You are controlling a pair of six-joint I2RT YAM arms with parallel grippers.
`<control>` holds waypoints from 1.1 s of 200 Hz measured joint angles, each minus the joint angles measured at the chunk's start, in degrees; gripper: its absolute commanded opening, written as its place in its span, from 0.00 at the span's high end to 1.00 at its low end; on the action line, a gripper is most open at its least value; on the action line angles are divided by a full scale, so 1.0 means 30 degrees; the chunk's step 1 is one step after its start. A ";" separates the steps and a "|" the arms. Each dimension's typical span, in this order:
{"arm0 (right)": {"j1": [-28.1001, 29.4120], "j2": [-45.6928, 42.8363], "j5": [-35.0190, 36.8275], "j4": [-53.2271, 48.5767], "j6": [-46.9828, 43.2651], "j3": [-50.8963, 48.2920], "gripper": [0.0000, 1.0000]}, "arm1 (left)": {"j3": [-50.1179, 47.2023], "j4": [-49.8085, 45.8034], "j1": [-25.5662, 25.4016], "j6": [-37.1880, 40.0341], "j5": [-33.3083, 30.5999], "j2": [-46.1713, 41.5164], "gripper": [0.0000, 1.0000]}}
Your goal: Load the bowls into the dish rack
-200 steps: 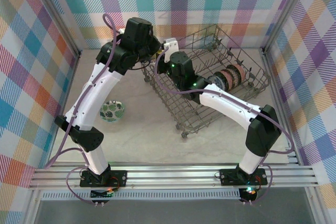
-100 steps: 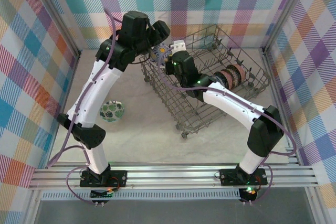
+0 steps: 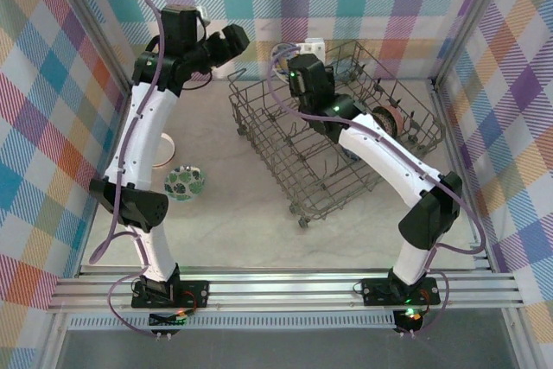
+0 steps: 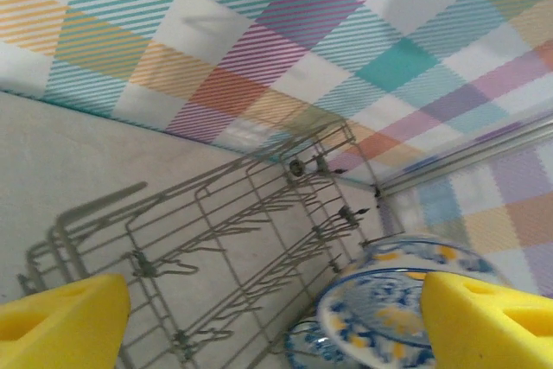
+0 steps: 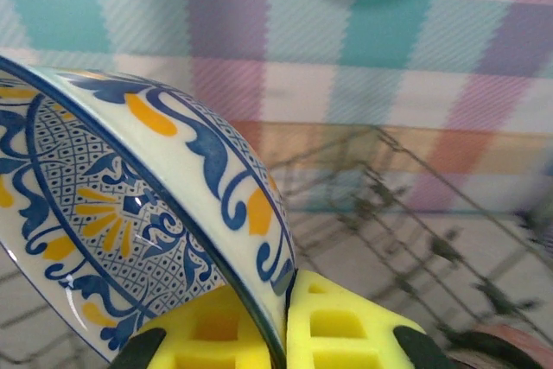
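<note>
Right hand point(image 5: 281, 317) pinches a blue-patterned bowl point(image 5: 130, 213) by its rim over the dish rack point(image 3: 298, 181); left hand point(image 4: 275, 321) gapes wide. Next, likely: seat it between tines point(image 4: 225, 231).

two arms are seen from above, the left arm point(image 3: 143, 140) at the left of the frame and the right arm point(image 3: 384, 157) at the right. each is built of rounded white link shells joined by black joint housings. purple cables point(image 3: 117, 231) are looped along the links. black base plates point(image 3: 169, 293) are set at the bottom edge, where small green lights are lit. the left finger pads point(image 4: 60, 321) and right finger pads point(image 5: 341, 330) are moulded in yellow, the latter with square recesses.
</note>
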 measured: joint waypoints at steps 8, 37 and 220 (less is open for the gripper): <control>-0.0066 0.0000 0.0794 -0.0918 0.0051 0.0029 0.99 | -0.0568 0.0277 0.0219 0.0481 0.0328 -0.0007 0.13; -0.0415 -0.0015 0.2900 -0.5384 0.1224 -0.0007 0.99 | -0.3825 0.1304 0.0729 0.1843 0.1093 -0.0197 0.13; -0.1020 0.3592 0.6091 -2.3358 1.6458 0.0954 1.00 | -0.9566 0.3723 0.2076 0.3577 0.3381 -0.1719 0.13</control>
